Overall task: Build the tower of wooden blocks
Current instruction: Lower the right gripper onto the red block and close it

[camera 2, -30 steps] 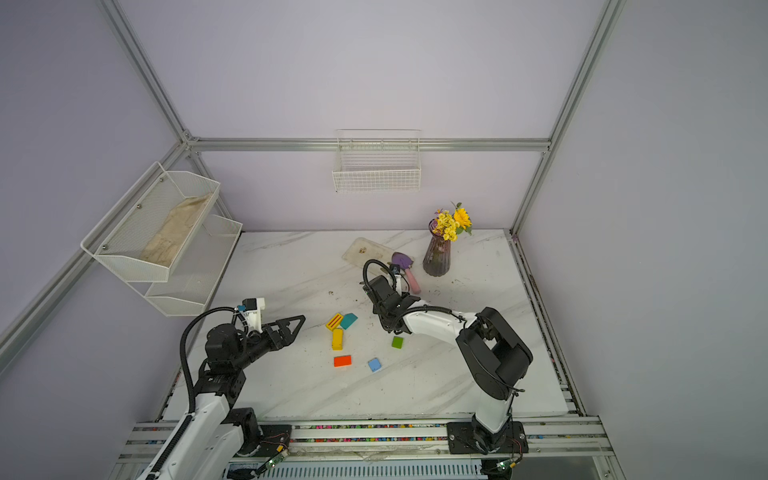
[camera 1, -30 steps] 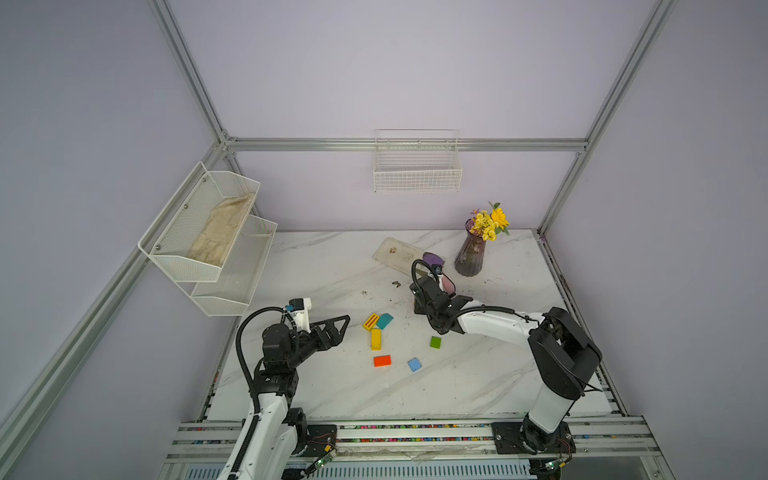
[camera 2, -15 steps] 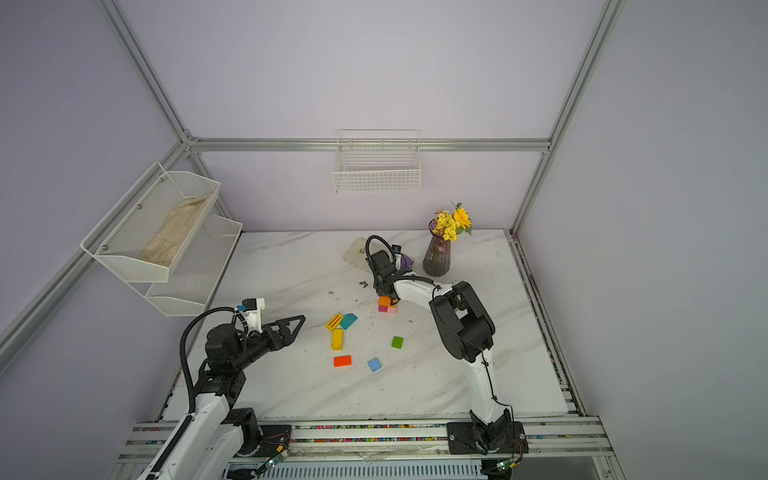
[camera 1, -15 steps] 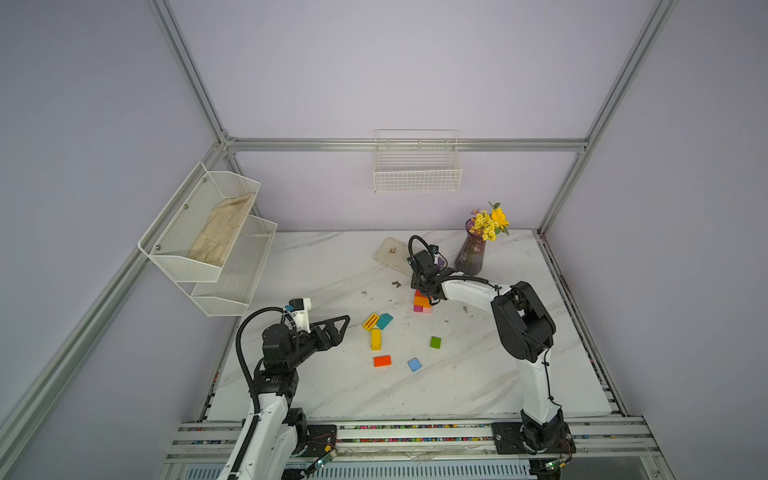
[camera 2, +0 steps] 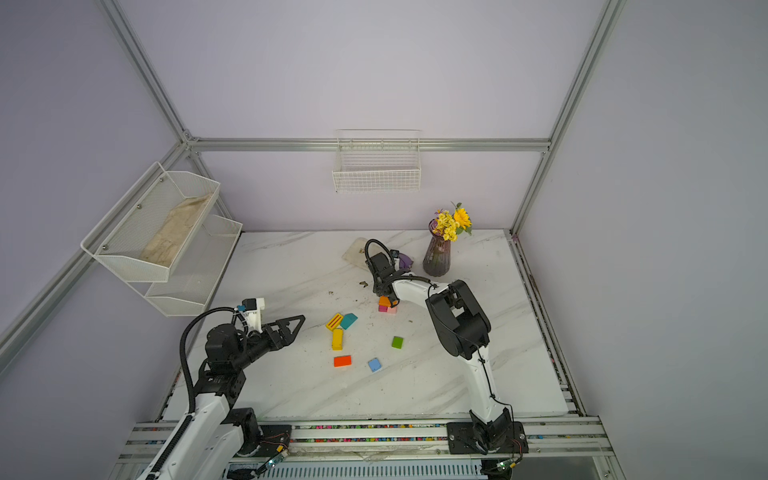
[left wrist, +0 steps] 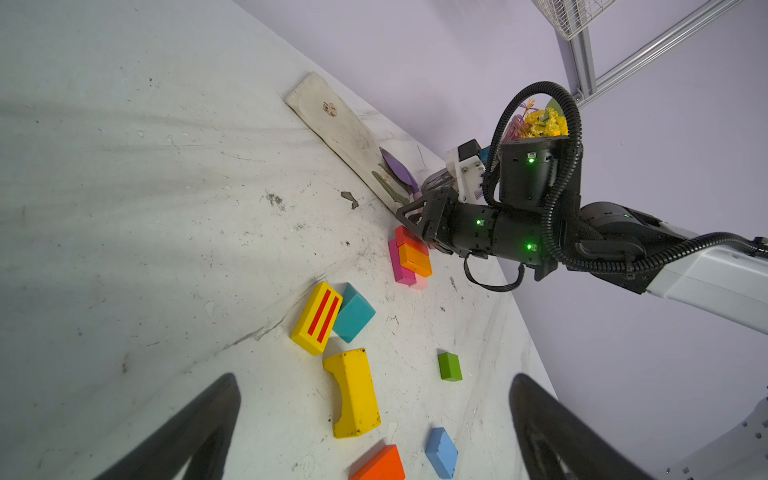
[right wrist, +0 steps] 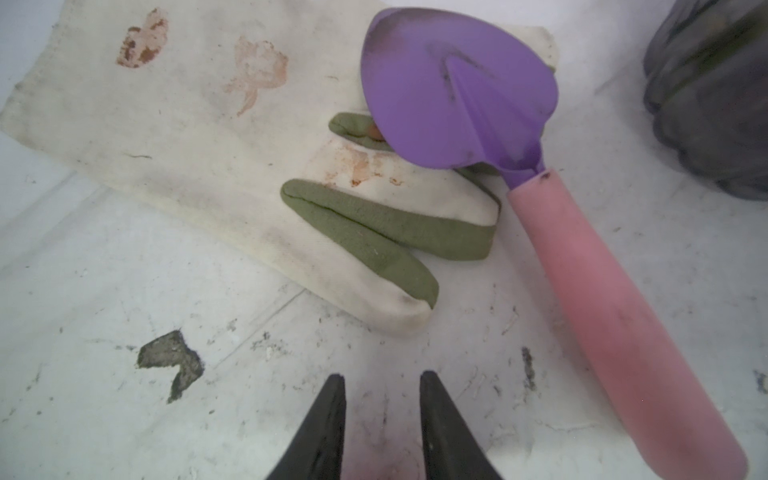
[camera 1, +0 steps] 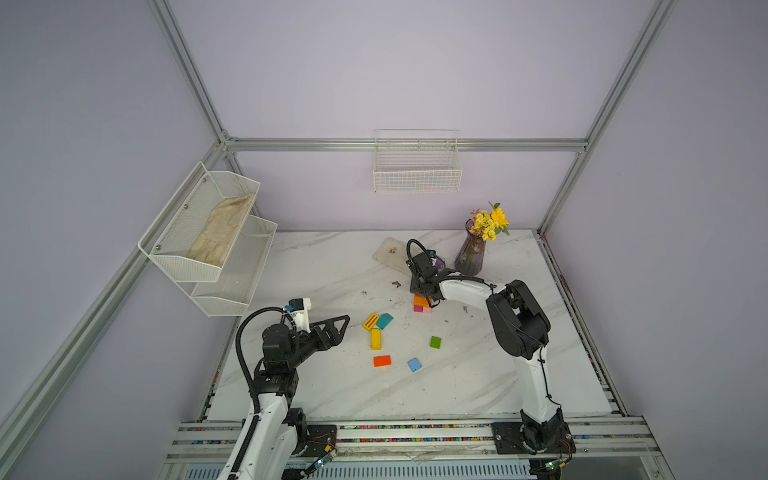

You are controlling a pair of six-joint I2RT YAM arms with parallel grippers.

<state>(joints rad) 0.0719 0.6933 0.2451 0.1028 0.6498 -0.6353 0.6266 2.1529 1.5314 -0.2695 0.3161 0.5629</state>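
The tower (camera 1: 422, 302) is a short stack: magenta and pink blocks at the base, red above, orange on top (left wrist: 413, 259). My right gripper (left wrist: 401, 216) hovers just behind and above it, pointing at the glove. Its jaws (right wrist: 380, 376) stand a narrow gap apart with nothing between them. Loose wood blocks lie mid-table: a yellow one with red stripes (camera 1: 370, 321), a teal one (camera 1: 385, 320), a yellow arch (camera 1: 375, 338), green (camera 1: 435, 342), orange-red (camera 1: 382, 360) and blue (camera 1: 414, 365). My left gripper (camera 1: 345, 320) hangs wide open and empty, left of the blocks.
A stained glove (right wrist: 208, 137) and a purple trowel with pink handle (right wrist: 457, 95) lie just beyond the right gripper. The purple vase with yellow flowers (camera 1: 471, 255) stands at the back right. A wire shelf (camera 1: 208, 232) juts from the left wall.
The right gripper has drawn back from over the stack towards the rear, uncovering the orange block on top, and its jaws have narrowed. The left arm has not moved.
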